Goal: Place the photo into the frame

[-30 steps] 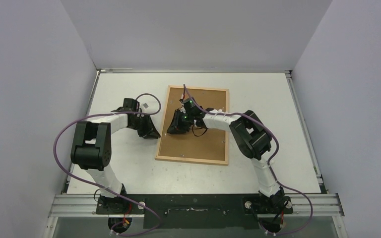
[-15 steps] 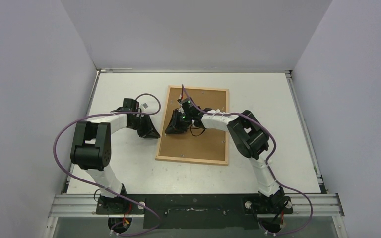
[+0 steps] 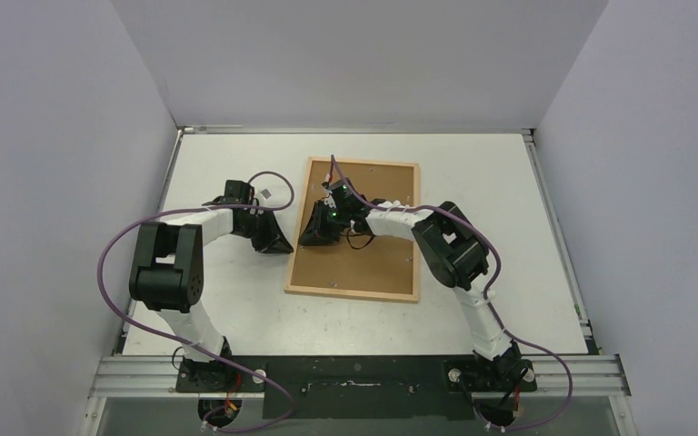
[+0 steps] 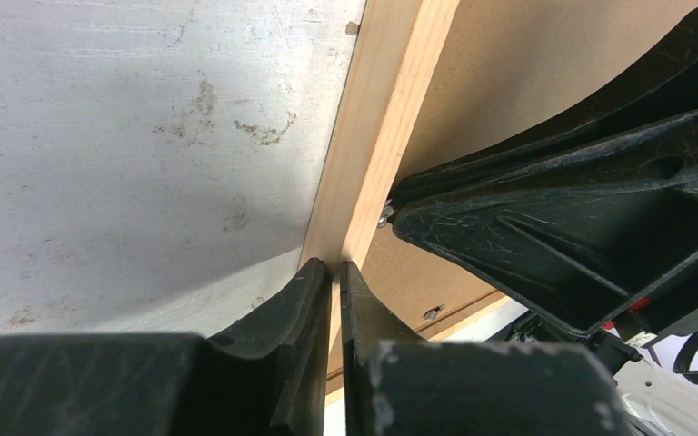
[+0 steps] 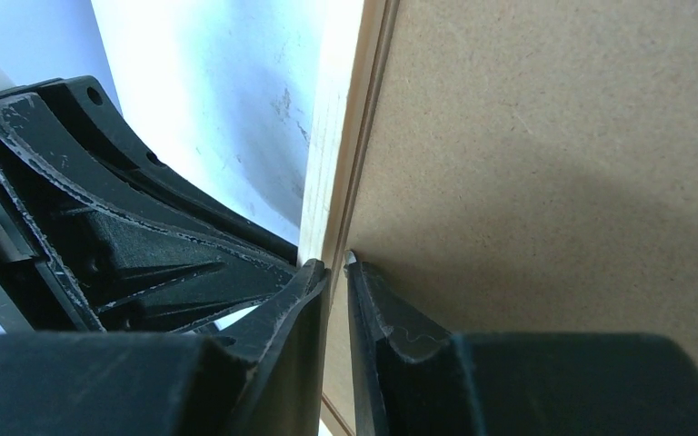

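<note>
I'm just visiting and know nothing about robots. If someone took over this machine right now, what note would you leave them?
Left hand: nearly shut, tips at the left rail of the frame; no clear grip.
Right hand: nearly shut, tips at the seam between that rail and the backing board; grip unclear.
The frame lies back-up on the table, board set in it.
The photo: not in view, possibly under the board.
Done: unconfirmed. Left: check the photo is in, then fasten the board.
</note>
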### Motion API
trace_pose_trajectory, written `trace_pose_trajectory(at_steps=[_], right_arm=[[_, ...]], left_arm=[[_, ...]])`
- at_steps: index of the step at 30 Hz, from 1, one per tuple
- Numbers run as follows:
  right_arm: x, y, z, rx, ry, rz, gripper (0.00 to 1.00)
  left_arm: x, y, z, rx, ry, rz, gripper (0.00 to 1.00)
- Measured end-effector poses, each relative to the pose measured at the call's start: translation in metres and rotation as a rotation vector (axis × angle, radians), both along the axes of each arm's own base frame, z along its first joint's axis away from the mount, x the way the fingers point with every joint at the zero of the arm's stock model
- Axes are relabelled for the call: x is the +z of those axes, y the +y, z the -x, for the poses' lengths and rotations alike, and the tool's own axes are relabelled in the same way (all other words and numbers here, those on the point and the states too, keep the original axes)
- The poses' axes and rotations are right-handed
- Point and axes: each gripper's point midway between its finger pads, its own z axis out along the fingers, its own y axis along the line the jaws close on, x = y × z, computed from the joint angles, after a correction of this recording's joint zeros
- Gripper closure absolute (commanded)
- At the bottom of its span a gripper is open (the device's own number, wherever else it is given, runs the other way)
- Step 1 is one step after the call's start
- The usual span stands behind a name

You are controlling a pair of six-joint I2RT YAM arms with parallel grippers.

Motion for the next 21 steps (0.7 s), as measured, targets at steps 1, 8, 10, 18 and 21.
trace_pose_trajectory(at_steps=[1, 8, 10, 18, 21], right_arm=[[0.0, 0.0006, 0.0, 0.002, 0.0, -0.003, 0.83], [0.0006, 0.004, 0.0006, 0.023, -0.001, -0.018, 0.83], [0.0002, 0.0041, 0.0009, 0.03, -0.004, -0.019, 0.83], [-0.0003, 0.0062, 0.0032, 0.089, -0.037, -0.029, 0.84], [-0.0007, 0.0057, 0.0045, 0.121, -0.059, -0.031, 0.84]], left_arm=[[0.0, 0.0, -0.0001, 0.0, 0.0, 0.0, 0.94], [0.0001, 0.0001, -0.0001, 0.001, 0.0, 0.001, 0.96], [0.0001, 0.0001, 0.0, 0.0, 0.0, 0.001, 0.96], [0.0002, 0.0001, 0.0, 0.001, 0.001, 0.002, 0.97], [-0.0001, -0.0001, 0.0003, 0.0, 0.003, 0.004, 0.98]])
